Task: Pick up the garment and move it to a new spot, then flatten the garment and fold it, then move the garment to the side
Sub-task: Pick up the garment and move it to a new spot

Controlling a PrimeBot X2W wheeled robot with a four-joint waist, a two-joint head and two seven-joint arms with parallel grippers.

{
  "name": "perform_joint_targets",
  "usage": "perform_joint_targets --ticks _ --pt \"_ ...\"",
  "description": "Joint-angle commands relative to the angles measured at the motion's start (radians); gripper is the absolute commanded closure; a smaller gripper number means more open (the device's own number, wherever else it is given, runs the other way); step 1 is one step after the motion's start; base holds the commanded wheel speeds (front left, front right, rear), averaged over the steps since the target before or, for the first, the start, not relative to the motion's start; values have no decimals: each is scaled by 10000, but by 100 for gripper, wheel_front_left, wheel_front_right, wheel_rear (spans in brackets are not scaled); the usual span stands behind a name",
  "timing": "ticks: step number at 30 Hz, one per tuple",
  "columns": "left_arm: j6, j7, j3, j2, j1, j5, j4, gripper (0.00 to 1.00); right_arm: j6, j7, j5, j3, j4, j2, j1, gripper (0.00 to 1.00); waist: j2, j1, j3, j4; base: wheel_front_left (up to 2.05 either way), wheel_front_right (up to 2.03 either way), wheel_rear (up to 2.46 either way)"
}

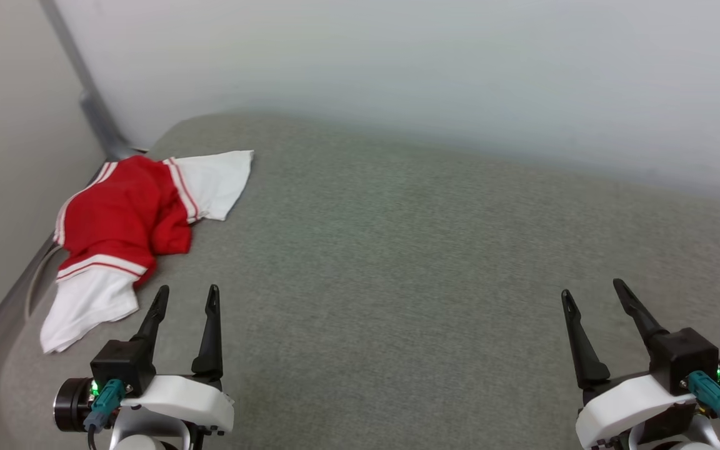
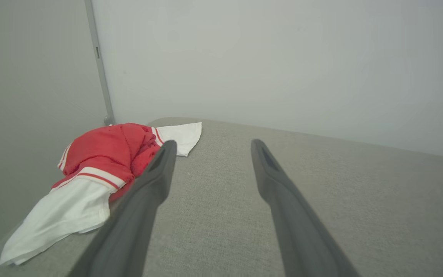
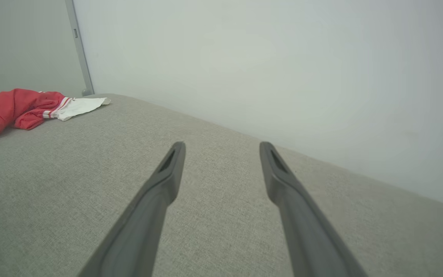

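Note:
The garment (image 1: 124, 220) lies crumpled at the far left of the grey surface, red in the middle with a white sleeve at each end and red-white striped trim. It also appears in the left wrist view (image 2: 102, 154) and, small, at the left of the right wrist view (image 3: 17, 107). My left gripper (image 1: 186, 297) hovers open just right of its near sleeve, apart from the cloth; its own view shows the gap (image 2: 212, 148) empty. My right gripper (image 1: 591, 291) stands open at the lower right, far from the garment, nothing between its fingers (image 3: 221, 148).
The grey fabric surface (image 1: 410, 250) spreads wide to the right of the garment. A pale wall (image 1: 460, 75) runs along its far edge, another wall stands on the left, and a grey corner strip (image 1: 94, 106) joins them. The surface's left edge lies right beside the garment.

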Motion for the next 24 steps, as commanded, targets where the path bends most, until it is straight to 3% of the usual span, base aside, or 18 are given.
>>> perform_joint_targets --ticks 1,12,24 --pt "-27 -26 40 21 -33 47 2 0 -7 -45 45 11 23 15 -145 0 0 0 27 309 0 0 0" --pt "-38 -26 239 8 -97 66 30 0 -7 -210 159 78 146 16 -337 0 0 0 86 1430 0 0 0" --pt "-55 -25 364 -3 -172 64 -45 0 -7 -289 197 65 287 14 -522 0 0 0 262 1818 0 0 0"
